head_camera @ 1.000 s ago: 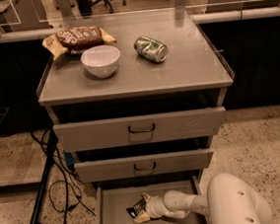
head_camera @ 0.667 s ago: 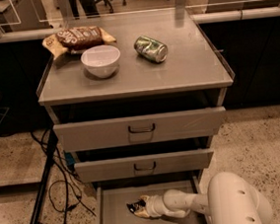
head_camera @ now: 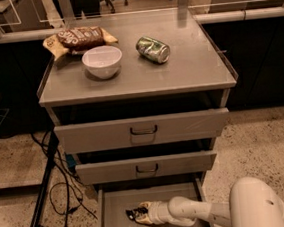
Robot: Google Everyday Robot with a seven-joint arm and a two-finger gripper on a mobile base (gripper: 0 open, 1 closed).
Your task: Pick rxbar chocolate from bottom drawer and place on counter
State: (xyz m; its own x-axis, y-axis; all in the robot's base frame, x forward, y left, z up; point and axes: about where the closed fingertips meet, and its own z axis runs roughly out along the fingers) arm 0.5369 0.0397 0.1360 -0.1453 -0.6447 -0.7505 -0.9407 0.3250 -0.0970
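Observation:
The bottom drawer (head_camera: 112, 224) stands pulled open, below the two upper drawers. My gripper (head_camera: 139, 214) reaches into it from the right, low over the drawer floor near its middle. It is shut on the rxbar chocolate (head_camera: 132, 215), a small black wrapper whose dark end sticks out to the left of the fingertips. The rest of the bar is hidden by the fingers. The counter (head_camera: 178, 74) is the grey cabinet top above.
On the counter lie a brown chip bag (head_camera: 79, 38), a white bowl (head_camera: 102, 61) and a green can (head_camera: 153, 49) on its side. The top drawer (head_camera: 142, 130) and middle drawer (head_camera: 146, 168) are slightly open. Cables and a stand leg (head_camera: 48, 180) are at left.
The gripper and the bar have shifted slightly up and left inside the drawer, and the bar now sits flatter in the fingers. Nothing on the counter has moved.

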